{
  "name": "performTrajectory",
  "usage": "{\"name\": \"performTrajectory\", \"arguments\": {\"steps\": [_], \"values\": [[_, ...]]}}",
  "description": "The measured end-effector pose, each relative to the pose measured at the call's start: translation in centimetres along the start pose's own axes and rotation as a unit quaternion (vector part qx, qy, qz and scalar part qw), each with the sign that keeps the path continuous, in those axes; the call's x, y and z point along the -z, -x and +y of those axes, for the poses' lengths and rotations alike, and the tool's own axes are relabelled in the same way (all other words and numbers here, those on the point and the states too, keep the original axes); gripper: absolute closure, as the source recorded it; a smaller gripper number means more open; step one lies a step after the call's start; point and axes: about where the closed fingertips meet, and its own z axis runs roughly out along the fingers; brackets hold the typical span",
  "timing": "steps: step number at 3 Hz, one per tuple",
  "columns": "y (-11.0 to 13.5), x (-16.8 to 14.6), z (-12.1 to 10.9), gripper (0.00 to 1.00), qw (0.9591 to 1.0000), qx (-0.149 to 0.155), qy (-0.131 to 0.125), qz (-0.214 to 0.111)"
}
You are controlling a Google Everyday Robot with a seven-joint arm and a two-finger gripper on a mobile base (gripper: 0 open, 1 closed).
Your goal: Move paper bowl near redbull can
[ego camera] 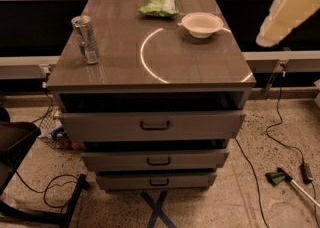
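Note:
The paper bowl (202,24) is small, white and shallow. It sits upright at the back right of the grey cabinet top (150,47). The redbull can (86,39) stands upright near the left edge, well apart from the bowl. My gripper (289,12) shows as a pale cream shape at the upper right, beyond the cabinet's right edge. It is raised above the level of the top, to the right of the bowl, and touches nothing.
A green snack bag (161,1) lies at the back of the top, just left of the bowl. Three drawers (152,124) stand slightly open below. Cables and a tool (285,177) lie on the floor at right, and a dark chair base (20,147) stands at left.

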Motion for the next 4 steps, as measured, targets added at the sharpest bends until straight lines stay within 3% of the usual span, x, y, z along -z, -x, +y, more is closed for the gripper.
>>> {"name": "performTrajectory", "arguments": {"steps": [1, 2, 3, 4], "values": [[-0.2, -3.9, -4.6, 0.0, 0.9985, -0.007, -0.05, 0.02], [-0.2, -8.6, -7.7, 0.0, 0.9964, -0.009, -0.06, 0.059], [-0.2, -8.2, -7.6, 0.0, 0.9964, -0.009, -0.062, 0.057], [-1.1, -10.3, -7.2, 0.0, 0.9971, -0.035, -0.057, 0.035]]}}
